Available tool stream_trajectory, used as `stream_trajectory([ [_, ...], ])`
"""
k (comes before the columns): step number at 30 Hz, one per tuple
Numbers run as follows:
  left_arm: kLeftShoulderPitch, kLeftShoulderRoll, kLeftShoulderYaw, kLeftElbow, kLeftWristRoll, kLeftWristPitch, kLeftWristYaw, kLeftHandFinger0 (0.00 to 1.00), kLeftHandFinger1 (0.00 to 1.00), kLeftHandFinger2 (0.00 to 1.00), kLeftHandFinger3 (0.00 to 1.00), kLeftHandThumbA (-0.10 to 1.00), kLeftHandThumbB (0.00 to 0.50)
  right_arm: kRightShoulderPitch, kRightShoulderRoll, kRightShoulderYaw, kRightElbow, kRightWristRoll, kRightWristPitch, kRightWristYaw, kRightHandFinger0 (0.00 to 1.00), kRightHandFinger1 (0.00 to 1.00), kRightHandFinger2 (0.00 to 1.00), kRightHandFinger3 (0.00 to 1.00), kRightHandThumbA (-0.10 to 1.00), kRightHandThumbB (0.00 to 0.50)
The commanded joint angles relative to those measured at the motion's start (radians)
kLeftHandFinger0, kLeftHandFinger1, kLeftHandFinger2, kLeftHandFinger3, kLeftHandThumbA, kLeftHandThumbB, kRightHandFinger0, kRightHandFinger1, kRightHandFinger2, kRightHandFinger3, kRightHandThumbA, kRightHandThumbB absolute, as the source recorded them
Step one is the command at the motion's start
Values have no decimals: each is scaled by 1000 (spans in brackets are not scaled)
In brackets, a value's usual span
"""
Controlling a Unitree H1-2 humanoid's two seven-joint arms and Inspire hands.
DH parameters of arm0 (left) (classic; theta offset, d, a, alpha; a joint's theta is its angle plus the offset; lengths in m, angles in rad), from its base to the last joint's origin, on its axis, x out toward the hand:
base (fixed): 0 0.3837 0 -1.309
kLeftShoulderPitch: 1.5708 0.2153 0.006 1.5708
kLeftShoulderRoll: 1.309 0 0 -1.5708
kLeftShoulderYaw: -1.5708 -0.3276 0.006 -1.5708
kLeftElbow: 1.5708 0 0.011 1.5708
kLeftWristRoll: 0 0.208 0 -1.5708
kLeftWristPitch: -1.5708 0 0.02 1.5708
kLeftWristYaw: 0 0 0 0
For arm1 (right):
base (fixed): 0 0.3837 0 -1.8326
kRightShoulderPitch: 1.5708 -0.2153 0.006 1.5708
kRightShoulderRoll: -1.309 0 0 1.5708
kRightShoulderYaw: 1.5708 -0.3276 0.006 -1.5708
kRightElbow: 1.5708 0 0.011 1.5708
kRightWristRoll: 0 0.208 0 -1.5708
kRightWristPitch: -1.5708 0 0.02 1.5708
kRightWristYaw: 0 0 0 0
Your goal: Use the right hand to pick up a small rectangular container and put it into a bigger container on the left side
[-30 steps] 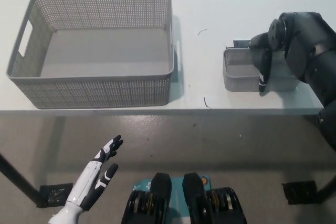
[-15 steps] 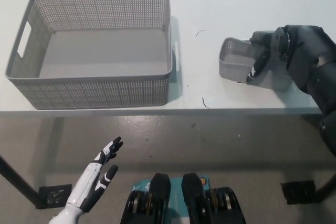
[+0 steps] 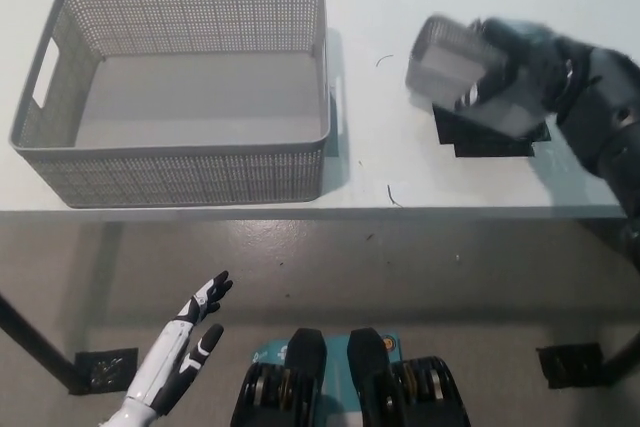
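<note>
At seven o'clock the left robot hand rests below the worktop, fingers spread. At two o'clock the right robot hand clasps the small bin, lifted, tilted, long axis roughly left-right, right of the basket.

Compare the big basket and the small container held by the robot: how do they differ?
The big basket sits flat on the white table; the small container is lifted and tilted in the right hand. The basket is far larger and has a handle cut-out. Both are grey, rectangular and perforated.
</note>
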Motion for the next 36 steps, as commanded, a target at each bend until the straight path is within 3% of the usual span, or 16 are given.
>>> stream_trajectory([
  [1, 7, 4, 7, -31, 9, -40, 21, 1000, 1000, 1000, 1000, 1000, 203, -276, -119, -119, -168, 76, -112, -215, 16, 434, 789, 869, -100, 173],
  [5, 4, 6, 5, -26, 14, -35, 19, 1000, 1000, 1000, 1000, 1000, 188, -315, -101, -162, -219, 95, -116, -151, 0, 379, 782, 903, -100, 217],
  [10, -2, -1, -4, -24, 20, -29, 15, 1000, 1000, 1000, 1000, 1000, 164, -375, -24, -135, -257, 48, -98, -135, 0, 367, 749, 829, -100, 184],
  [14, -8, -4, -6, -18, 3, -18, 7, 1000, 1000, 1000, 1000, 1000, 170, -426, 41, -97, -253, 15, -75, -129, 0, 414, 801, 876, -100, 188],
  [16, -17, 1, -5, -15, -5, -20, 3, 1000, 1000, 1000, 1000, 1000, 172, -457, 83, -84, -218, 11, -62, -130, 0, 275, 654, 769, -100, 195],
  [18, -22, 5, -4, -16, -6, -11, 1, 1000, 1000, 1000, 1000, 1000, 181, -474, 113, -74, -192, 14, -75, -126, 0, 238, 638, 816, -100, 187],
  [20, -25, 9, -3, -15, -5, -14, 1, 1000, 1000, 1000, 1000, 1000, 175, -489, 146, -63, -161, 11, -77, -128, 0, 218, 631, 752, -100, 186],
  [21, -25, 10, -3, -15, -6, -15, 1, 1000, 1000, 1000, 1000, 1000, 167, -496, 159, -64, -144, 19, -76, -126, 0, 228, 630, 701, -100, 205],
  [22, -31, 13, -3, -15, -7, -14, -2, 1000, 1000, 1000, 1000, 1000, 157, -508, 181, -65, -112, 26, -78, -131, 0, 249, 626, 579, -100, 244],
  [23, -40, 17, -1, -14, -10, -11, -5, 1000, 1000, 1000, 1000, 1000, 151, -522, 202, -56, -85, 21, -77, -139, 0, 276, 646, 565, -100, 246],
  [28, -23, 11, -5, -24, 7, -7, 4, 1000, 1000, 1000, 1000, 1000, 143, -528, 274, -42, -27, 27, -51, -135, 0, 297, 697, 598, -100, 200],
  [32, -26, 11, -8, -30, 10, 3, 1, 1000, 1000, 1000, 1000, 1000, 134, -522, 329, -31, 7, 22, -38, -168, 0, 294, 684, 542, -100, 227],
  [36, -16, 11, -15, -43, 24, 13, -1, 1000, 1000, 1000, 1000, 1000, 135, -489, 373, -23, 21, 22, -41, -186, 0, 288, 686, 598, -100, 201],
])
